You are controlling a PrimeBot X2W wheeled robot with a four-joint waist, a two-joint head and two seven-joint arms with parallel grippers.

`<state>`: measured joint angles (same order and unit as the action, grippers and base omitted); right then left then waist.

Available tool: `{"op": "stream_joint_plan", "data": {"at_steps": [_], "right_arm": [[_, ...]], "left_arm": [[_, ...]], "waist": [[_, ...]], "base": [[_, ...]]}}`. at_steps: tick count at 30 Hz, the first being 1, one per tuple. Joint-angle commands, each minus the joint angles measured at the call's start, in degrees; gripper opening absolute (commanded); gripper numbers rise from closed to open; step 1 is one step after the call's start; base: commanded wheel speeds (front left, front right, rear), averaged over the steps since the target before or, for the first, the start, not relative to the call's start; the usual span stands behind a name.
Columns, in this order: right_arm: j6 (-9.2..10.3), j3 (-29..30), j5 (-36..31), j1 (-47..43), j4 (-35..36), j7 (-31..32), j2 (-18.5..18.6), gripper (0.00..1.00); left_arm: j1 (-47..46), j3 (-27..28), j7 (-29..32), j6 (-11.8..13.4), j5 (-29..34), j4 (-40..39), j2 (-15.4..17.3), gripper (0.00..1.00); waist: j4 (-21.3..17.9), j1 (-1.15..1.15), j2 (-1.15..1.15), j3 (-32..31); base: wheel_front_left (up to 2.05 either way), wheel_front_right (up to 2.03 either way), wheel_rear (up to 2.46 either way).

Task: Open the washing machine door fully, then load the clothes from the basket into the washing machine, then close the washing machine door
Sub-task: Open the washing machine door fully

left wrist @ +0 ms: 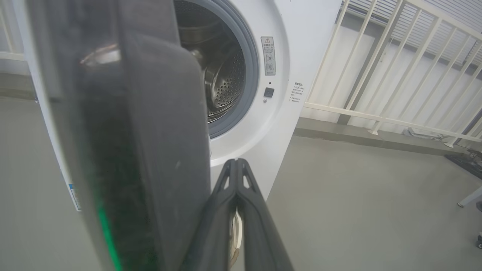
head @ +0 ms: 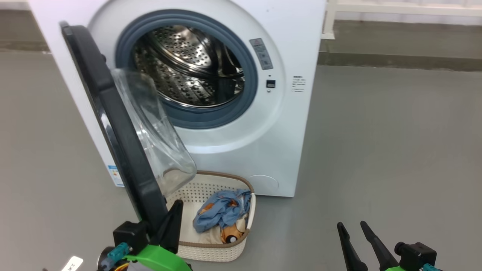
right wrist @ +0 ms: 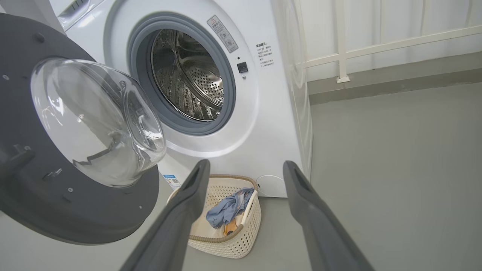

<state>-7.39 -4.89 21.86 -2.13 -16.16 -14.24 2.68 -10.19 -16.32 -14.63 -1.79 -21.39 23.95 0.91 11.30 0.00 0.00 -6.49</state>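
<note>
The white washing machine stands ahead, its steel drum exposed. The washing machine door, black with a clear glass bowl, hangs swung out to the left. Below it sits the cream basket, holding the clothes: a light blue garment on top of a cream one. My left gripper is shut and empty, right beside the door's lower edge. My right gripper is open at the lower right, away from the basket.
Grey floor stretches to the right of the machine. A white railing runs along the wall behind. A furniture leg stands at the far right of the left wrist view.
</note>
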Motion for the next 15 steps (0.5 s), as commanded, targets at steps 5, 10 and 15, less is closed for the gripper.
{"op": "stream_joint_plan", "data": {"at_steps": [5, 10, 15], "right_arm": [[-0.10, -1.8, 1.0, 1.8, 1.2, -0.7, 0.2, 1.00], [-0.10, -2.0, 1.2, 1.8, 1.3, -0.7, 0.2, 1.00], [-0.10, -2.5, 1.3, 1.9, 1.3, -0.8, 0.2, 1.00]], "left_arm": [[-0.6, 4.4, -0.4, 0.9, 0.6, -0.8, 2.4, 0.00], [-0.5, 5.1, -0.4, 1.1, 0.7, -0.9, 2.8, 0.00], [0.0, 6.6, -0.4, 1.4, 0.4, -1.4, 3.5, 0.00]], "waist": [[4.2, 0.00, 0.00, -0.3], [5.8, 0.00, 0.00, -0.1], [7.2, 0.00, 0.00, 0.3]], "base": [[0.00, 0.00, 0.00], [0.00, 0.00, 0.00], [0.00, 0.00, 0.00]]}}
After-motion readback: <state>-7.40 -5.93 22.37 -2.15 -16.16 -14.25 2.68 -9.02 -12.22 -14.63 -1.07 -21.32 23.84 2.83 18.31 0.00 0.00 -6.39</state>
